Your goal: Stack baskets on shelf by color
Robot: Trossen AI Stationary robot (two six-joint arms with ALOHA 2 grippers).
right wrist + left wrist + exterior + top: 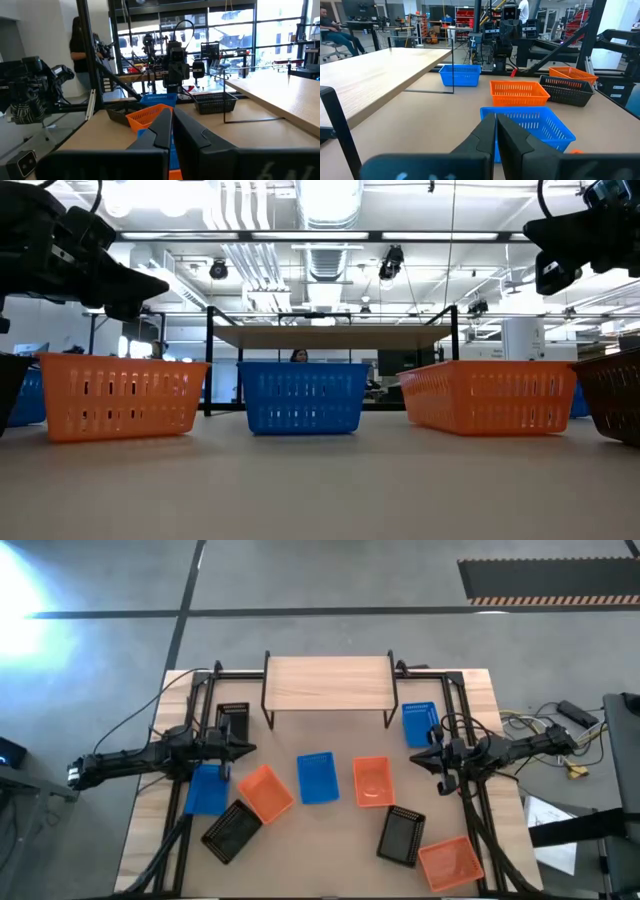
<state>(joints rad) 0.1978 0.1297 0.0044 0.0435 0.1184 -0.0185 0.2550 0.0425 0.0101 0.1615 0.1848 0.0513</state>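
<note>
The shelf [325, 685] stands at the table's far middle, its plank top bare. Nine baskets rest on their bases on the table. A black basket [232, 718] sits by the shelf's left legs and a blue one [420, 724] by its right legs. In a row in front lie a blue basket [207, 788], an orange one [265, 792], a blue one [318, 778] and an orange one [373, 781]. Nearer the front are a black basket [232, 832], another black one [402, 835] and an orange one [450, 864]. My left gripper [245, 750] hovers shut at the left. My right gripper [418, 756] hovers shut at the right.
Black frame rails [200, 710] run along the table's left, right and far sides. Cables [560, 725] lie off the right edge. Bare tabletop [320, 850] shows near the front middle. A person [80, 45] stands in the room beyond the table.
</note>
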